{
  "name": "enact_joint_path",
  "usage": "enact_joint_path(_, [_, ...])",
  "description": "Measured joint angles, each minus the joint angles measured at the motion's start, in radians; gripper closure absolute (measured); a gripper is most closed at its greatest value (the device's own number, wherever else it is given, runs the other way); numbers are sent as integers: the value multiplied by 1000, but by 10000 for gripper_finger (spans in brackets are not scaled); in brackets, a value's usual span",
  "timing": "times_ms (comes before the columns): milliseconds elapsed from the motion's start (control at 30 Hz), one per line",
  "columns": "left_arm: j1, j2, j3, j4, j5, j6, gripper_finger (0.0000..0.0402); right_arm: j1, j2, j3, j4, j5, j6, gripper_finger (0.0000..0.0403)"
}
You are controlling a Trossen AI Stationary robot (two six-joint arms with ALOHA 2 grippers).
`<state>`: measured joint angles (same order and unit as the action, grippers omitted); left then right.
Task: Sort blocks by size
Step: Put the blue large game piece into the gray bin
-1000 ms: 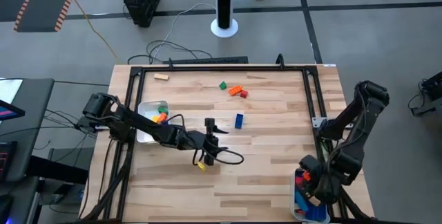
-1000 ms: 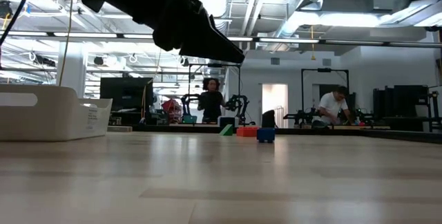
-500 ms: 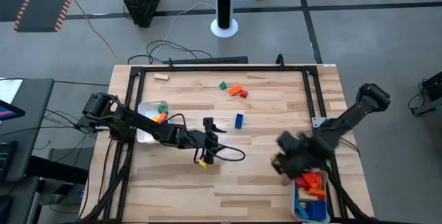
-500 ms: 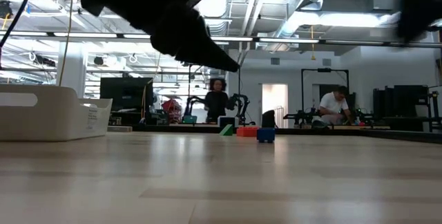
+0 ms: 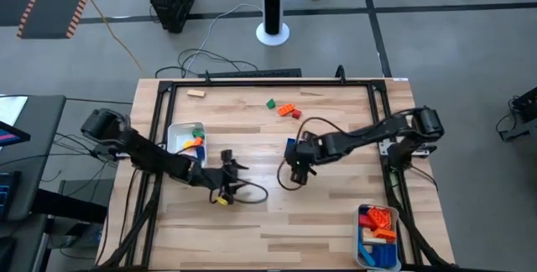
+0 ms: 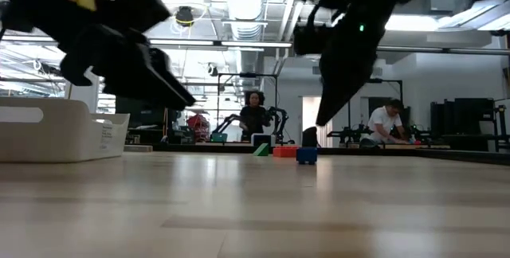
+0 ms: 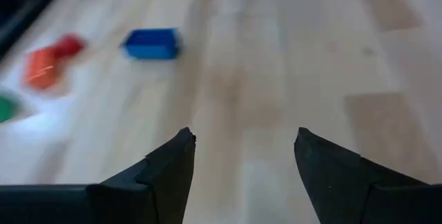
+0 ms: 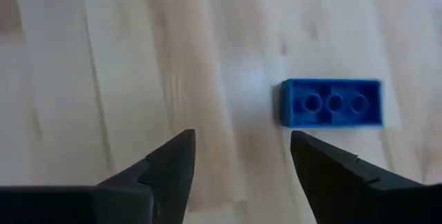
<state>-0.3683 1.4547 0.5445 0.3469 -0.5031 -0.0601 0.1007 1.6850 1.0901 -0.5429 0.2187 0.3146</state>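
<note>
Jaws of both arms stand apart with nothing between them, as each wrist view shows: 2 dark, wedge-shaped fingers with bare wood in the gap. The right gripper [image 5: 299, 174] hangs over the middle of the bench [image 5: 336, 213], just beside a blue brick [image 8: 331, 102] that is a long bar lying upside down, with round tubes in its hollow underside. The left gripper [image 5: 225, 178] hangs over the bench's left half, near a white tray [image 5: 174, 164] with rounded corners that holds green and orange blocks [image 5: 195, 138].

The bench is pale planked wood with a visible grain, framed by dark metal rails. Toward its far edge lie a green block [image 5: 271, 103], an orange block [image 5: 286, 110] and a red block [image 5: 296, 114] close together, and a tan wooden bar [image 5: 196, 93] lies apart near the far left corner. A second white tray [image 5: 359, 247] at the near right corner holds red, orange, yellow and blue blocks.

Only the right wrist view shows the tubes in the blue brick; from above it is mostly hidden by the right arm. The low view alone shows the room behind, where 2 people [image 6: 255, 119] are at work, and the left tray's smooth plastic wall. The left wrist view shows the blue brick, orange and red blocks blurred in the distance.
</note>
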Motion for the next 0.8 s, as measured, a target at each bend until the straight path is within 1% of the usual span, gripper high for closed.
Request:
enact_joint_path(67, [-17,-50,-23,-41,-44,-17,166,-30,21,0,-2,-64,-148,133])
enact_joint_path(200, [-37,-144,-60,-114,-59,-57,166,-37,52,3,-45,-70,-461,120])
enact_joint_path(367, [-38,-229,-83,-160,-64,-60,166,-13,99,72,-130,42,-729,115])
enact_joint_path(467, [-36,-262,-85,-189,-70,-59,166,-19,135,133,-183,60,-894,115])
enact_joint_path(533, [-36,-278,-85,-204,-71,-66,166,-32,171,187,-250,79,-980,116])
enact_joint_path(633, [-36,-294,-86,-202,-76,-93,166,-60,231,279,-338,100,-1054,117])
enact_joint_path(800, [-37,-301,-86,-203,-78,-162,166,-92,329,388,-379,149,-1190,117])
